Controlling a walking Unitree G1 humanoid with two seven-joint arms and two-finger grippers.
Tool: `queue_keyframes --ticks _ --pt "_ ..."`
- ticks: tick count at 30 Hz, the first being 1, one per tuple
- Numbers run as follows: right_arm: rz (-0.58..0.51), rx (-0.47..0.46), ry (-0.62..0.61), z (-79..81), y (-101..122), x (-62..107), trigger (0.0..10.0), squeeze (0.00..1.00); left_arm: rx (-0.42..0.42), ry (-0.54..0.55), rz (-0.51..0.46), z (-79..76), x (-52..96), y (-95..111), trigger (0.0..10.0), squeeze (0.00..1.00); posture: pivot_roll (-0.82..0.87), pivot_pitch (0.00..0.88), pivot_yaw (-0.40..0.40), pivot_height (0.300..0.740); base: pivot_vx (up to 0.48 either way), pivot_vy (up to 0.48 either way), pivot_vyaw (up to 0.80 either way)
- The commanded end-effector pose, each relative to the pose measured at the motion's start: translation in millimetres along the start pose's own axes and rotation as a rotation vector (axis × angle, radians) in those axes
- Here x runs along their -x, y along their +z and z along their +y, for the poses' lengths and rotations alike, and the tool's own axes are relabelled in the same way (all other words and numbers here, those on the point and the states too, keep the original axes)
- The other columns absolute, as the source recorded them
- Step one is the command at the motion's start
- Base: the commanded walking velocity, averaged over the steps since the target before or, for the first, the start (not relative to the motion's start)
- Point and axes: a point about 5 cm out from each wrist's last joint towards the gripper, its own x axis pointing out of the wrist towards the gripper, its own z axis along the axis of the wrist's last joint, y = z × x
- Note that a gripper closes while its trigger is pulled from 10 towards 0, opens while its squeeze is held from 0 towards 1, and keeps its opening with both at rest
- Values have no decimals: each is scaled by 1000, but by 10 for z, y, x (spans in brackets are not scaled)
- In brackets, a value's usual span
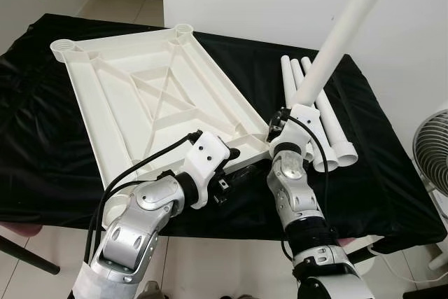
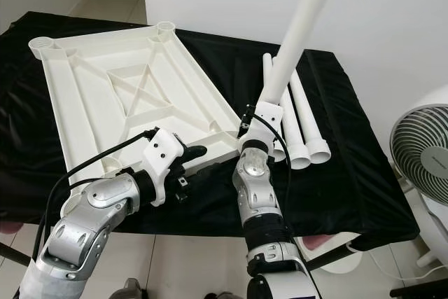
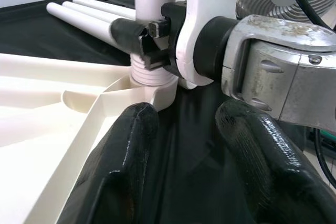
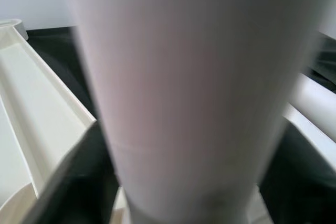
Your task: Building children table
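I see the white tabletop [image 1: 140,92] upside down on black cloth [image 1: 364,166], my right gripper [image 3: 152,38] clamped on an upright leg [image 1: 339,36] in the near corner socket [image 3: 149,80], left gripper [image 3: 184,166] fingers apart beside it, three spare legs [image 1: 318,120] lying alongside.

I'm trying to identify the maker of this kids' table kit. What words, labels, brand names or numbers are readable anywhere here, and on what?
None: there is no readable text.
Tabletop: plain white ribbed underside, with no print or label.
Upright leg held by the right gripper: plain white.
Spare legs on the black cloth: unmarked.
Fan: no legible badge.
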Motion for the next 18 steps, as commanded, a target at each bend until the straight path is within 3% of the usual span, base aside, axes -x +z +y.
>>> queue_keyframes --ticks 1,12,13,15,17,18 --pt "-30 -11 11 -45 44 -3 10000 1000 13 40 0 -27 -13 -5 10000 0 164 73 -114 740 0 0 0" --pt "-66 -19 210 -80 145 -67 10000 1000 14 43 -1 -11 -29 -4 10000 0 153 77 -113 740 0 0 0" --pt "-45 -14 300 -93 149 -96 10000 0 15 45 -5 -6 -34 3 10000 0 151 77 -113 740 0 0 0" --pt "-45 -14 300 -93 149 -96 10000 0 15 45 -5 -6 -34 3 10000 0 151 77 -113 740 0 0 0" --pt "-24 69 529 -172 173 -157 10000 0 15 48 -8 4 -44 14 10000 0 154 78 -111 740 0 0 0" --pt "-24 69 529 -172 173 -157 10000 0 15 48 -8 4 -44 14 10000 0 154 78 -111 740 0 0 0"
